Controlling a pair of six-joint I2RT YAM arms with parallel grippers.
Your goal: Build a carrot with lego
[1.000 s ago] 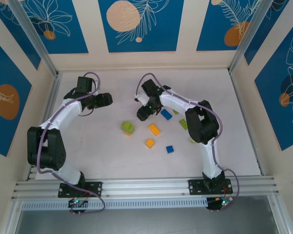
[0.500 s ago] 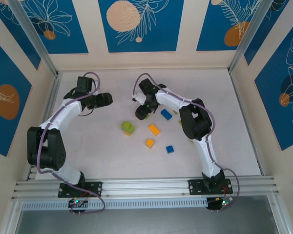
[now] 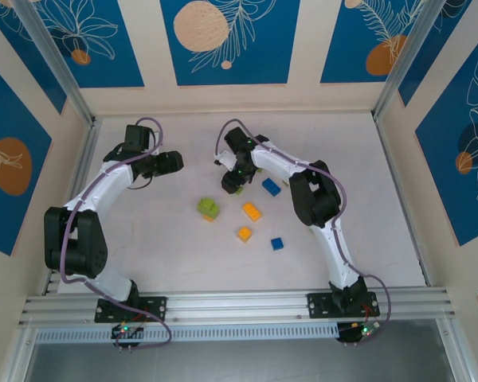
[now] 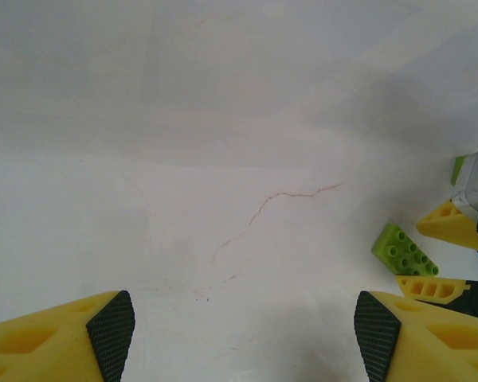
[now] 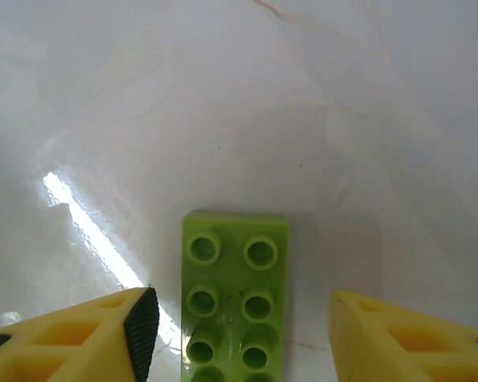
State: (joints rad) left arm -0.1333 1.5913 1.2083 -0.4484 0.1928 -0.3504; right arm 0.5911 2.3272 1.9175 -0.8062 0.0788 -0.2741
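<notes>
Edged slightly left, my right pincer hangs wide open and empty astride a green brick whose long axis runs straight ahead, square to my closing line.

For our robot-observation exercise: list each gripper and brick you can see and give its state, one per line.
Left gripper, open, empty.
Right gripper, open, straddling the lime brick.
Lime brick, lying flat, studs up, ungripped.
Larger orange brick, loose, alone.
Near blue brick, loose, alone.

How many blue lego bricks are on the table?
2. One small blue plastic brick beside the right gripper; the other blue brick nearer the front rail. More may be hidden.
</notes>
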